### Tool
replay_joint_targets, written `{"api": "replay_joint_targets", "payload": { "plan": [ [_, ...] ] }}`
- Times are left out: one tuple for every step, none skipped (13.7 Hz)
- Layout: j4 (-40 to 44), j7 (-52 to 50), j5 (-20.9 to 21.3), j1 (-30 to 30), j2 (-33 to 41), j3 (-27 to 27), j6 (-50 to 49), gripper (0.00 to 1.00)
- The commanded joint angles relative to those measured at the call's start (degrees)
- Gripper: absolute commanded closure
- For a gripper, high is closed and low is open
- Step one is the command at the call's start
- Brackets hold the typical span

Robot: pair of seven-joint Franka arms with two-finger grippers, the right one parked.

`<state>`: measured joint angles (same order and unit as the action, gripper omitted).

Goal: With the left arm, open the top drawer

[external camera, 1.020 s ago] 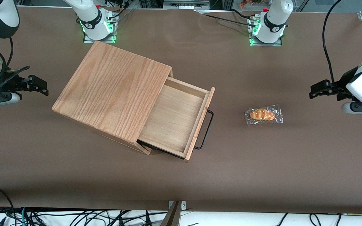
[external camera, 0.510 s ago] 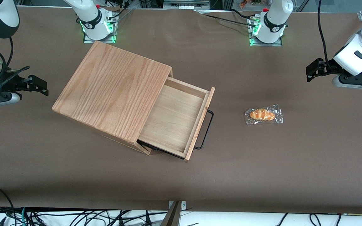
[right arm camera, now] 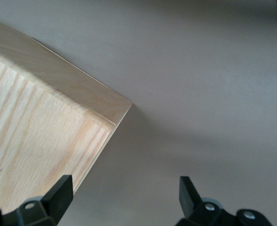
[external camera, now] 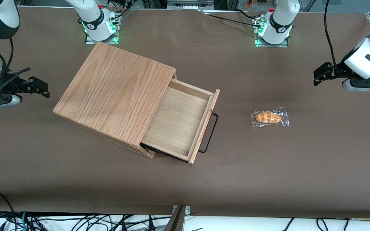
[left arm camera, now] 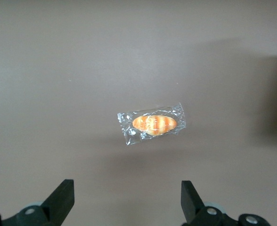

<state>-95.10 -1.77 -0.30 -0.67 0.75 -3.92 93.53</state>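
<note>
**Drawer out, claw parked clear**

Front view: the top drawer (external camera: 180, 123) stood pulled well out of the wooden box (external camera: 114, 93), its light tray bare and its front facing roughly four o'clock. The thin black handle (external camera: 210, 132) ran along that front, clear of the worktop (external camera: 268, 173). A wrapped bread roll (external camera: 269, 117) lay near the drawer at about three o'clock from it, toward the working arm's end. The left arm (external camera: 369, 56) hung well apart from both, and its claw (external camera: 320, 74) was up off the worktop, holding nothing. By the look of things the opening was essentially done.

Left wrist view: the claw (left arm camera: 127, 201) looked down on the roll (left arm camera: 153, 123), with both fingertips (left arm camera: 63, 197) spread wide and nothing between them.

Right wrist view: only a corner of the box (right arm camera: 49, 136) and bare worktop (right arm camera: 199, 94) showed.

Judging by its build, the drawer was stiff, light wood that should slide easily; the metal bar is rigid but slim and probably slick, so the middle of the bar is the place to grip, pulling straight along the slide line to avoid shifting the box.
</note>
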Motion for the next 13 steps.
{"api": "replay_joint_targets", "payload": {
  "plan": [
    [-2.5, 0.3, -2.6, -0.1, 2.2, 0.7, 1.3, 0.00],
    [-2.5, 0.3, -3.2, -0.1, 2.2, 0.9, 1.4, 0.00],
    [-2.5, 0.3, -3.9, -0.1, 2.1, 1.0, 1.4, 0.00],
    [-2.5, 0.3, -3.8, -0.1, 2.2, 1.1, 1.4, 0.00],
    [-2.5, 0.6, -3.6, -0.1, 2.2, 1.2, 1.4, 0.00],
    [-2.5, 0.7, -3.5, -0.1, 2.2, 1.3, 1.3, 0.00],
    [-2.4, 0.7, -3.3, -0.1, 2.2, 1.3, 1.3, 0.00],
    [-2.5, 0.6, -3.1, -0.1, 2.2, 1.3, 1.3, 0.00],
    [-2.4, 0.6, -2.2, -0.6, 2.2, 1.3, 1.3, 0.00],
    [-2.4, 0.5, -1.1, -0.9, 2.2, 1.3, 1.3, 0.00],
    [-2.4, 0.5, -1.0, -0.9, 2.2, 1.3, 1.3, 0.00],
    [-2.4, 0.4, -1.0, -0.9, 2.2, 1.3, 1.3, 0.00],
    [-2.4, 0.3, -1.0, -0.9, 2.2, 1.3, 1.3, 0.00]
  ]
}}
